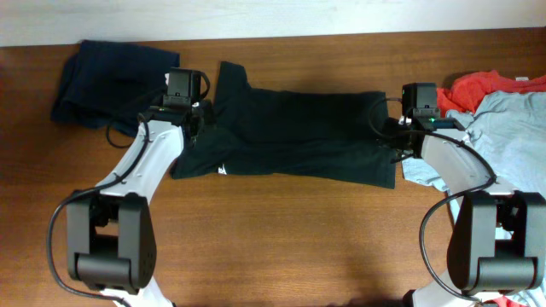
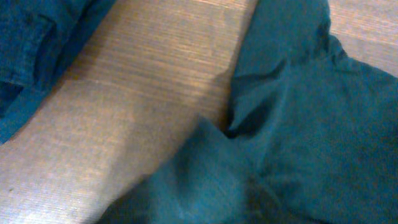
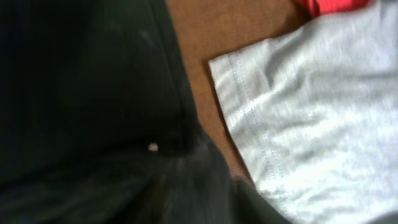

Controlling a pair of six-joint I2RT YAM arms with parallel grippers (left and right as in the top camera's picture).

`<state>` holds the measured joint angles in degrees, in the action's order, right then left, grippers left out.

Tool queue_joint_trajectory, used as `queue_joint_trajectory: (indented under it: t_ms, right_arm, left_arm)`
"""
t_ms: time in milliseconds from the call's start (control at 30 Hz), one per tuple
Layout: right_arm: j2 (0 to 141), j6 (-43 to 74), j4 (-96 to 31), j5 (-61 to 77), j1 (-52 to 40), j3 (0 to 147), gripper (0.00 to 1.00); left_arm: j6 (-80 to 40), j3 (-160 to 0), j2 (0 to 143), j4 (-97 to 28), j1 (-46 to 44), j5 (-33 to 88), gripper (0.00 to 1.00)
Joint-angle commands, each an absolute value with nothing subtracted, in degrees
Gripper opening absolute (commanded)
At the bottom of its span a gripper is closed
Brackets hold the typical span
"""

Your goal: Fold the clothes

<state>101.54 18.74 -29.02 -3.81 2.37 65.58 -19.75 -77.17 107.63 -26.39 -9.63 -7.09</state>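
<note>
Left jaws: at the left end of the black shirt (image 1: 299, 141), by the collar and sleeve. In overhead the wrist camera housing covers them, so I can't tell if they are apart or together, or pinching cloth. The left wrist view shows no fingers, just fabric and wood.

Right jaws: at the right end of the same shirt, at the middle of the hem. Overhead has the same problem, housing on top. The right wrist view gives only a dark blur along the bottom edge, so state and grip can't be told.

View differences:
- Overhead only: full layout. The black shirt lies stretched left-right across the middle of the counter (image 1: 281, 239), between the two arms. A small white label (image 1: 223, 169) sits at its near-left edge. The navy shirt (image 1: 111, 81) is bunched far left, apart from the black one. The blue-grey shirt (image 1: 512, 128) is at the right, and the red-orange shirt (image 1: 482, 85) is on its far side, partly under it.
- Left wrist only: a bare counter strip between the navy cloth and the black shirt. The black reads teal here, with folds meeting in a crease.
- Right wrist only: blue-grey hem stitching close up, its corner just beside the black shirt's edge with a thin wedge of counter between. There is a tiny white speck (image 3: 152, 147) on the black cloth.

Black shirt: mostly flat, a long band with the left sleeve pointing to the far side and wrinkles at both ends.
</note>
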Motion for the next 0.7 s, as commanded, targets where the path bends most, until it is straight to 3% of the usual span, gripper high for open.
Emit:
queue_joint_trajectory:
  t_ms: [0,33,233,267,333,367,467,667]
  right_arm:
    - [101.8,13.1,-26.2,-3.3,2.7,66.2,0.72]
    - [101.7,9.5,-24.9,-1.7,2.7,66.4,0.82]
    - [101.7,2.0,-34.9,11.0,2.5,73.4,0.77]
    - [101.7,0.5,-37.2,13.3,2.3,74.6,0.74]
    - [101.7,-2.7,-41.0,16.3,1.4,76.5,0.67]
    - [101.7,-4.0,-42.7,16.6,0.3,77.3,0.62]
    - [101.7,-7.4,-43.4,15.9,-4.1,77.7,0.52]
    - [101.8,-9.0,-38.6,12.4,-15.1,77.6,0.52]
  left_arm:
    - [-15.0,-78.9,108.3,-23.7,-9.7,-5.0,0.87]
    - [-13.1,-80.8,108.3,-24.0,-9.7,-2.6,0.87]
    - [-12.5,-95.8,108.2,-40.1,-9.8,0.5,0.85]
    - [-12.5,-97.6,108.2,-43.1,-9.7,0.4,0.69]
    - [-12.5,-100.5,108.2,-48.6,-9.6,0.1,0.10]
    - [-12.5,-101.2,108.2,-50.7,-9.6,0.0,0.01]
    - [-15.6,-101.3,108.2,-55.4,-8.9,-3.1,0.01]
    - [-20.9,-101.3,108.3,-61.0,-1.8,-4.8,0.01]
